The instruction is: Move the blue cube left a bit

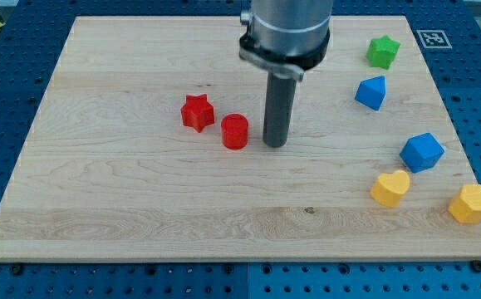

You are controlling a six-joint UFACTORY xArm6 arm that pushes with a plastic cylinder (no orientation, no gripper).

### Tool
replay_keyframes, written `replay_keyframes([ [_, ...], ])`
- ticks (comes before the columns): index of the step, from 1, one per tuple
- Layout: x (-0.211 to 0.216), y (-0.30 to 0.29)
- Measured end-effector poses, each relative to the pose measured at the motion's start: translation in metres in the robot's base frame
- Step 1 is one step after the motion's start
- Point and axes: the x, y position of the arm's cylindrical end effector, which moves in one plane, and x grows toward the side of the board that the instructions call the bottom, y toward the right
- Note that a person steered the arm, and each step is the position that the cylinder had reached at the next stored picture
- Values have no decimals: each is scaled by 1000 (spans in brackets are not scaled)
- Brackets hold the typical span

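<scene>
The blue cube (423,152) sits on the wooden board (140,208) at the view's right, just above a yellow heart-shaped block (390,188). My tip (275,144) rests on the board near the middle, well to the left of the blue cube and apart from it. A red cylinder (235,131) stands just left of my tip, with a small gap between them.
A red star (197,112) lies left of the red cylinder. A second blue block, triangular, and a green star (382,51) sit at the upper right. A yellow hexagon (471,203) is near the board's right edge.
</scene>
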Motion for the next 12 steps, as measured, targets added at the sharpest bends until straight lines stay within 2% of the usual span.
replay_keyframes([
  [1, -1, -5],
  [3, -15, -69],
  [8, -11, 149],
  [10, -13, 217],
  [11, -13, 272],
  [12, 11, 305],
])
